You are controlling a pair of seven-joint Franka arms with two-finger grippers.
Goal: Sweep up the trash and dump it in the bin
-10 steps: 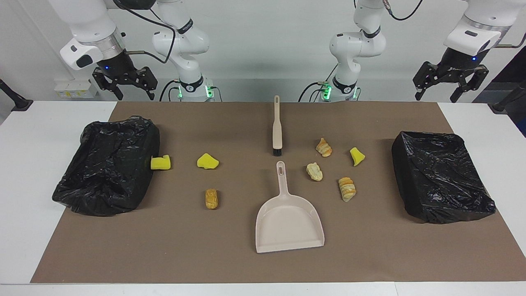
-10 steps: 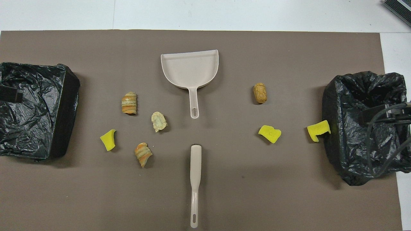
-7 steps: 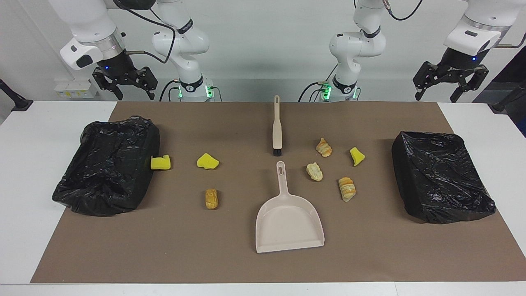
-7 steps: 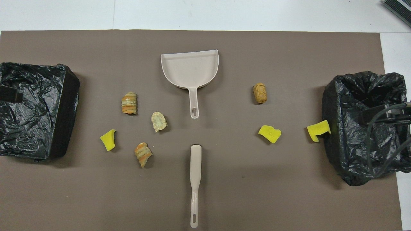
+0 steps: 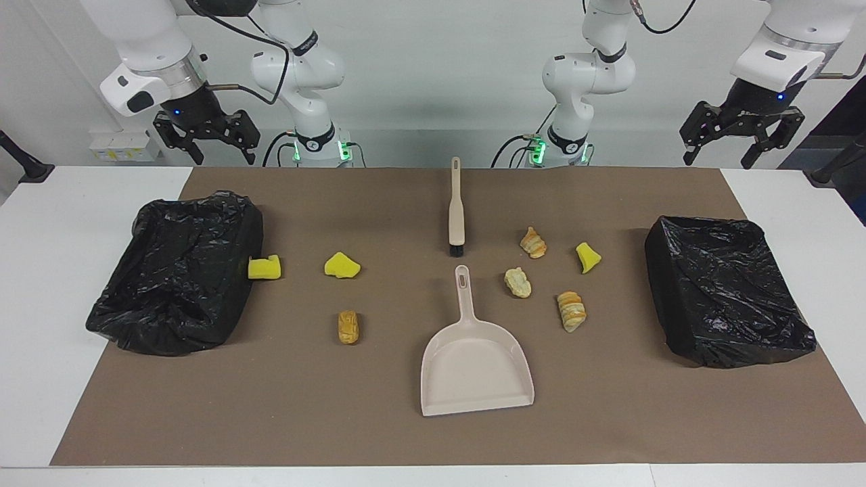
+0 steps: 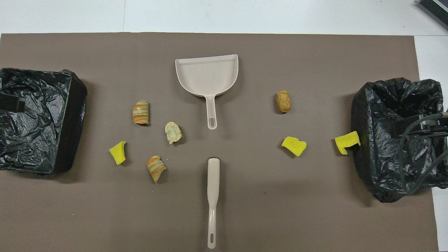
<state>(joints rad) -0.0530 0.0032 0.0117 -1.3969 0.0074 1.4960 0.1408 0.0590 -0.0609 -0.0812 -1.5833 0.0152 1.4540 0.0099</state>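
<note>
Several pieces of trash lie on the brown mat: yellow sponge chunks, one of them touching the bin at the right arm's end, and ridged bread pieces. The beige brush lies at mid-table, bristles toward the dustpan, whose handle points at the robots. Black-bagged bins stand at both ends. My right gripper and left gripper hang open and empty, high over the bins.
The brown mat covers most of the white table. In the overhead view the left gripper and right gripper overlap the bins without touching them.
</note>
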